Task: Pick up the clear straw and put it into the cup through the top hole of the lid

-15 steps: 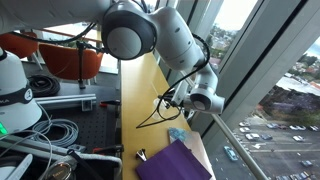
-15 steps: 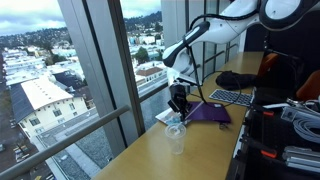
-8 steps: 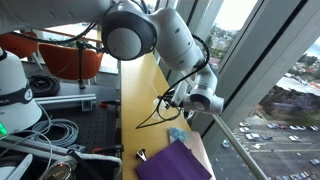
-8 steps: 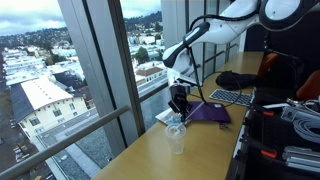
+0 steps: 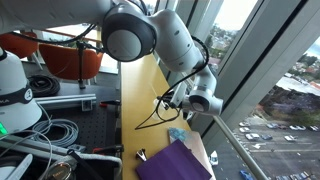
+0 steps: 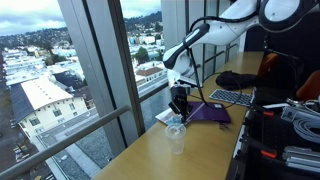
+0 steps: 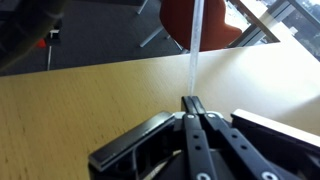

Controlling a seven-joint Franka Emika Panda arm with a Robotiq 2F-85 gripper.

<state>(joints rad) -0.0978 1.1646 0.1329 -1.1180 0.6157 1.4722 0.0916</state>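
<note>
Window-side pale wooden table (image 6: 205,152): black end effector (image 7: 193,102) pinches the thin clear plastic straw (image 7: 196,45), which juts past its fingertips, near the lidded clear plastic cup (image 6: 176,138).

The pale wooden worktop (image 6: 205,150) runs along the window. A clear lidded cup (image 6: 176,138) stands on it near a purple folder (image 6: 210,112). A keyboard (image 6: 232,97) lies beyond the folder, and a black cable (image 5: 150,117) trails across the wood.
</note>
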